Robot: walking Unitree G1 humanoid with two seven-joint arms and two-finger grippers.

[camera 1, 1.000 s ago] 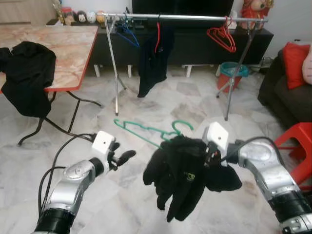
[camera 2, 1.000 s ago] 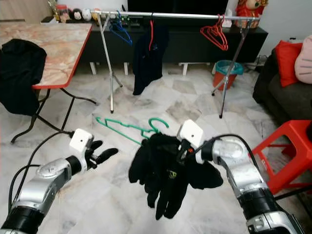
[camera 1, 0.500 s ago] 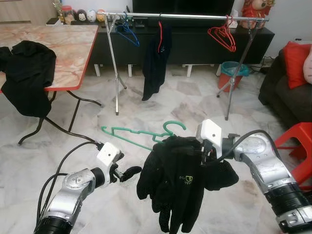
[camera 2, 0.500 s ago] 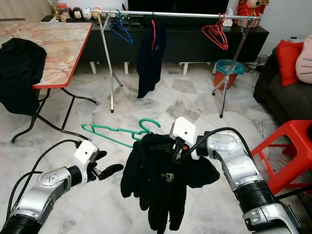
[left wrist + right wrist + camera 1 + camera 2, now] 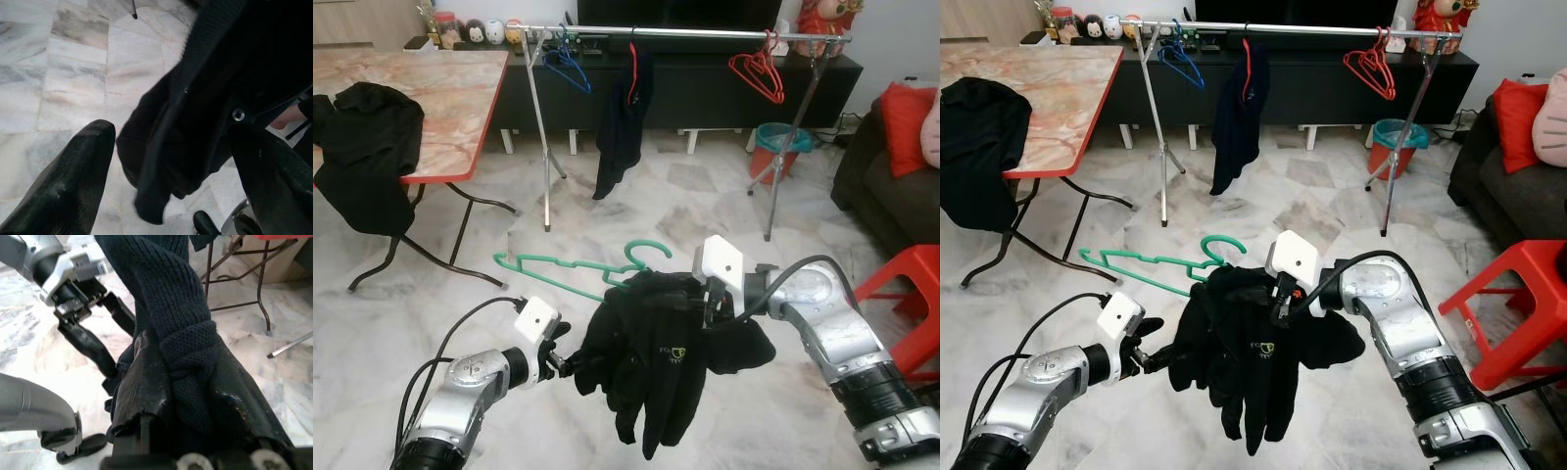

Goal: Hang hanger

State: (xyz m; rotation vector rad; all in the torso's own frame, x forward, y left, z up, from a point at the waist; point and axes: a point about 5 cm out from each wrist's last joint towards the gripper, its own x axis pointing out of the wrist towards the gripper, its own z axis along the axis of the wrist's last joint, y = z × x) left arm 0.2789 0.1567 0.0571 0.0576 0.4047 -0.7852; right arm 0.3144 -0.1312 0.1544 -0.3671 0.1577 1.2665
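While your right gripper clamps the black garment on the green hanger at centre frame, your left gripper, fingers spread, reaches its lower-left edge; the rail lies top centre.

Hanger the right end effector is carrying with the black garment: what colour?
Green hanger, poking out left of the black garment; clearest in the left eye view.

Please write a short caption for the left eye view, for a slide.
Right gripper holds a black garment on a green hanger; left gripper reaches its edge, clothes rail behind.
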